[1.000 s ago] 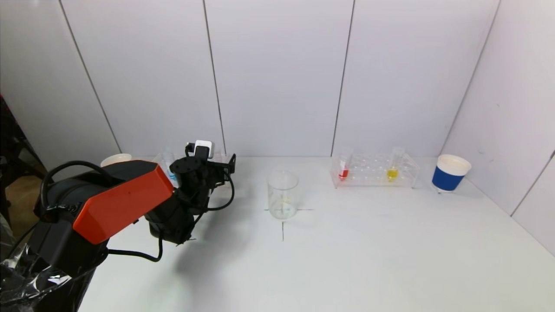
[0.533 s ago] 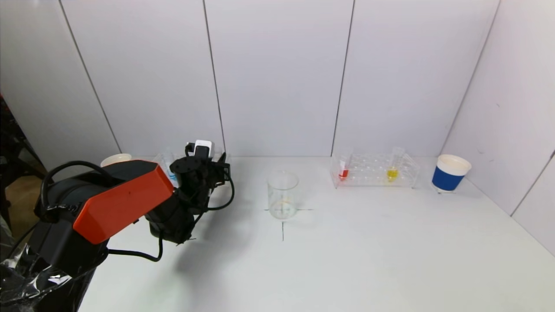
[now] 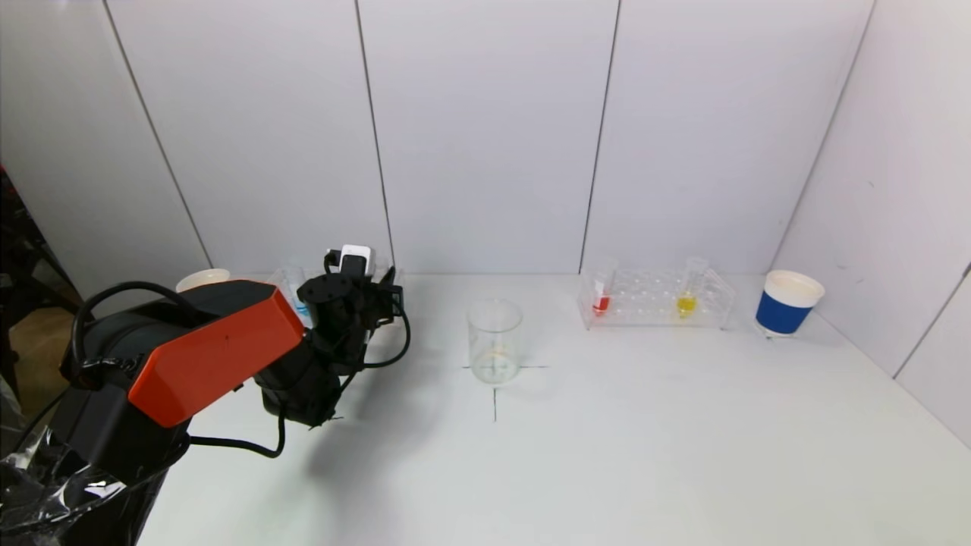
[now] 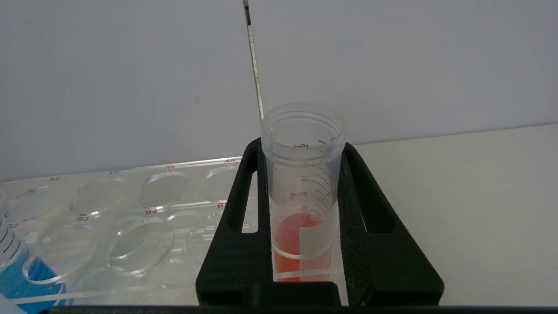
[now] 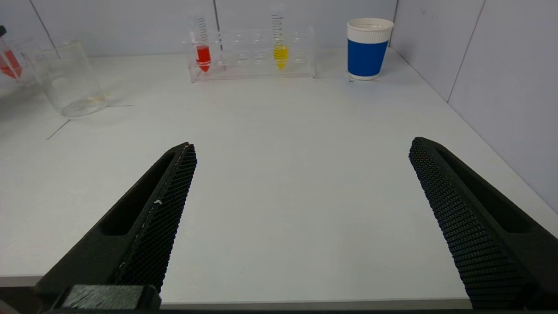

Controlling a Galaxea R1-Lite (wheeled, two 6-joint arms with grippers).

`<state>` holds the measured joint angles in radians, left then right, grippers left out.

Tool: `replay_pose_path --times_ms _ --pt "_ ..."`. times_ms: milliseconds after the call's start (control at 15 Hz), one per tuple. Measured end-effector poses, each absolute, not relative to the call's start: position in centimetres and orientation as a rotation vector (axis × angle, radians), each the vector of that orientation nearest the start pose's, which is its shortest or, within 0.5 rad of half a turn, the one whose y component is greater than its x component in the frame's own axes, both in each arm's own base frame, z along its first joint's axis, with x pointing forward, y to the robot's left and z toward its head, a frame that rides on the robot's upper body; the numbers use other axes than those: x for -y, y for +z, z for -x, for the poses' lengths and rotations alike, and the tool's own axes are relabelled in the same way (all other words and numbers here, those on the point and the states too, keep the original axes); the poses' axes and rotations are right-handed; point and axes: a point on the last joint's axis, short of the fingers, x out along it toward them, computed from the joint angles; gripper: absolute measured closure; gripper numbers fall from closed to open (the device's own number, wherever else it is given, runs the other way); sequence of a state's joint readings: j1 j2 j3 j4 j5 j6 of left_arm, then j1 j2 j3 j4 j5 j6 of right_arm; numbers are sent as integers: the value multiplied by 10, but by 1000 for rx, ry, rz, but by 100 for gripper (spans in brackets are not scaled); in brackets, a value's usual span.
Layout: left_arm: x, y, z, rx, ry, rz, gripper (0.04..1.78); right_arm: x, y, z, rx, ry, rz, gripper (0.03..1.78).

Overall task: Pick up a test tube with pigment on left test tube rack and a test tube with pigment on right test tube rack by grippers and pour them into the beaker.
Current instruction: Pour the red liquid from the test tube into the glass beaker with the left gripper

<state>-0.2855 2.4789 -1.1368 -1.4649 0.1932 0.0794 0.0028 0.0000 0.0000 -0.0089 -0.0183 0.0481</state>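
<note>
Head view: the left gripper (image 3: 383, 296) is reaching over the left test tube rack (image 3: 300, 292) at the back left of the white table (image 3: 607, 440), which is standing boxed in by pale grey wall panels (image 3: 485, 136) behind and on the right. The empty beaker (image 3: 494, 340) is sitting on a black cross mark at centre. The right test tube rack (image 3: 656, 299) is standing near the back wall, holding a red tube (image 3: 601, 296) and a yellow tube (image 3: 687, 296), with a blue paper cup (image 3: 787, 302) just beside it.

Left wrist view: the left gripper (image 4: 301, 192) is pressing both black fingers (image 4: 237, 235) against a tube of red pigment (image 4: 302, 192) that is standing upright in the clear rack (image 4: 130, 209); a blue-filled tube (image 4: 22, 270) is sitting further along.

Right wrist view: the right gripper (image 5: 301, 152) is hanging well above the table's near edge, fingers (image 5: 161, 209) spread wide with nothing between them, well apart from the far rack (image 5: 253, 54) and the beaker (image 5: 67, 78).
</note>
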Motion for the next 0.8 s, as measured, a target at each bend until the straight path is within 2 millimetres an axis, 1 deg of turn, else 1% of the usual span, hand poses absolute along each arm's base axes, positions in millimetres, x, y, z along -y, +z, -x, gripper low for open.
replay_pose_path --times_ms 267,400,800 --pt "123 45 -434 126 -87 -49 137 0 76 23 9 -15 -48 4" --pt "122 49 -433 133 -84 -47 137 0 76 23 9 -15 -48 4" --pt "119 76 -431 156 -79 -41 137 0 76 23 9 -15 -48 4"
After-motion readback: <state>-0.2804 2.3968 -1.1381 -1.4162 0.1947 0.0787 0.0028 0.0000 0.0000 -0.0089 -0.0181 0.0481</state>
